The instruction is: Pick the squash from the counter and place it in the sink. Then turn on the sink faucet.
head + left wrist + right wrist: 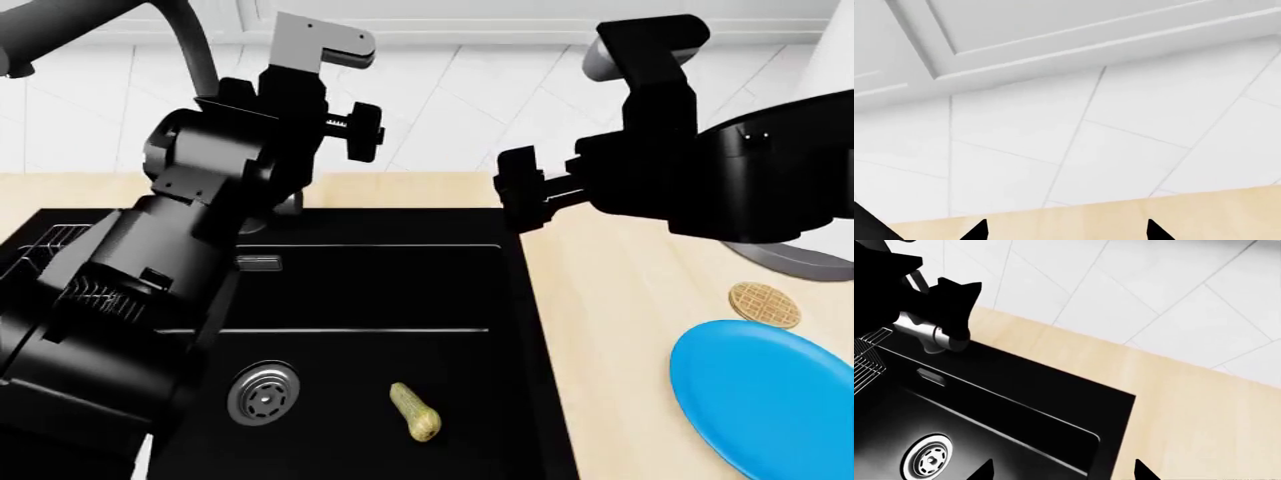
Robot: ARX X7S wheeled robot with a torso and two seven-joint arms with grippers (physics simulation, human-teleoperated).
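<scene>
Head view: the small tan-yellow squash (pixel 416 411) lies in the matte black sink (pixel 387 290), beside the round metal drain (pixel 262 393). My left fingers (pixel 358 128) and right fingers (pixel 523 190) hold nothing; both wrist views show the tips apart. Next, I judge, the left should approach the grey metal faucet (pixel 927 332) lever squarely. Beige wood-grain worktop (pixel 627 300), white tiled wall (pixel 1121 130).

Beige counter (pixel 614 300), blue plate (pixel 767 395), waffle disc (pixel 765 303), inset black sink (pixel 400 290)
</scene>
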